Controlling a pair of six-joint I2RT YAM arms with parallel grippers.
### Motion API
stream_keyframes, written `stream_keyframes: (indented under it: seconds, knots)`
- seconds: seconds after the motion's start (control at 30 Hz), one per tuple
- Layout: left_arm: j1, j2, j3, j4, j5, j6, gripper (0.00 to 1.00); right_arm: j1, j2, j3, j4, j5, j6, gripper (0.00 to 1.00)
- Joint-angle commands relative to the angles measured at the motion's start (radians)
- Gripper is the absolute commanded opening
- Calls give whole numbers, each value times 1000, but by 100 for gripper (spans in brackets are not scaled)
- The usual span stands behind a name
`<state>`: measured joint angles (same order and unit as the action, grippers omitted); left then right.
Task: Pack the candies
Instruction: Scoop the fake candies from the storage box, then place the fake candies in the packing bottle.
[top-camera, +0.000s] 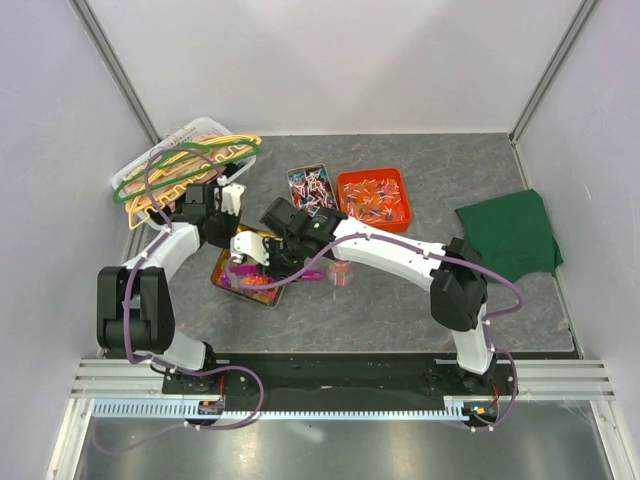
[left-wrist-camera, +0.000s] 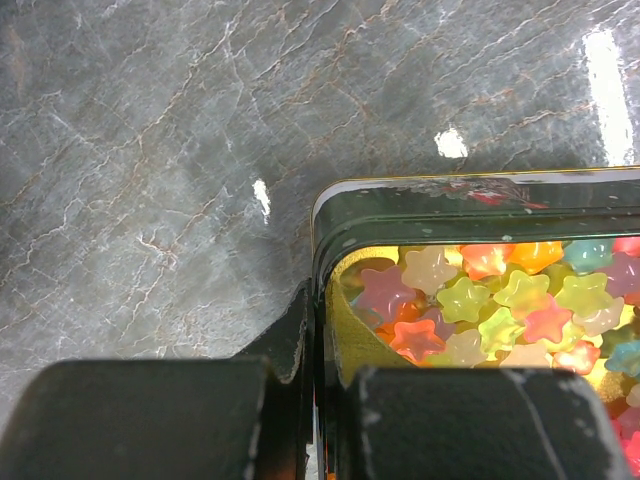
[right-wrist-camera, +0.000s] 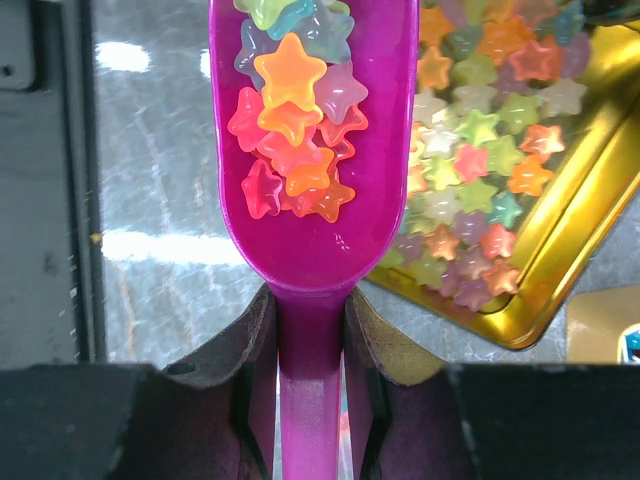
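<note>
Left hand (left-wrist-camera: 318, 400) clenched on tin (left-wrist-camera: 450, 195) wall, likely to steady it on the table (left-wrist-camera: 150, 150); right hand (right-wrist-camera: 310, 345) grasping scoop (right-wrist-camera: 312, 235) handle, bowl level at tin's edge, probably so its star candies (right-wrist-camera: 290, 110) wouldn't spill; more candies inside tin.

Evenly bright from overhead; white glare spots on tabletop (left-wrist-camera: 200, 120) ahead of blurred, dark left fingers (left-wrist-camera: 150, 420)
</note>
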<state>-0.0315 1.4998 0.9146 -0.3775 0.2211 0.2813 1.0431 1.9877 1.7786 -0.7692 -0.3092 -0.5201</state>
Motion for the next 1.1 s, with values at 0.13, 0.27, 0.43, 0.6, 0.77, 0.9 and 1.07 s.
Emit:
stream_keyframes:
  seconds: [0.13, 0.27, 0.43, 0.6, 0.77, 0.9, 1.07]
  knots:
    - [19, 7, 9, 54, 69, -25, 2, -3, -102, 114, -99, -142, -78, 0]
    - [21, 28, 18, 46, 75, -25, 2, -28, -131, 194, -153, -140, -87, 0]
    - [21, 77, 32, 25, 52, -24, 2, -89, -193, 248, -182, -64, -129, 0]
    - [21, 105, 47, 9, 40, -24, 2, -175, -283, 165, -186, 8, -179, 0]
    - [19, 111, 55, -4, 37, -21, 2, -363, -383, 33, -151, -198, -185, 0]
    - [19, 109, 52, -4, 43, -21, 2, -509, -481, -99, -81, -439, -132, 0]
    - [19, 99, 50, -8, 43, -21, 2, -514, -512, -156, -68, -320, -143, 0]
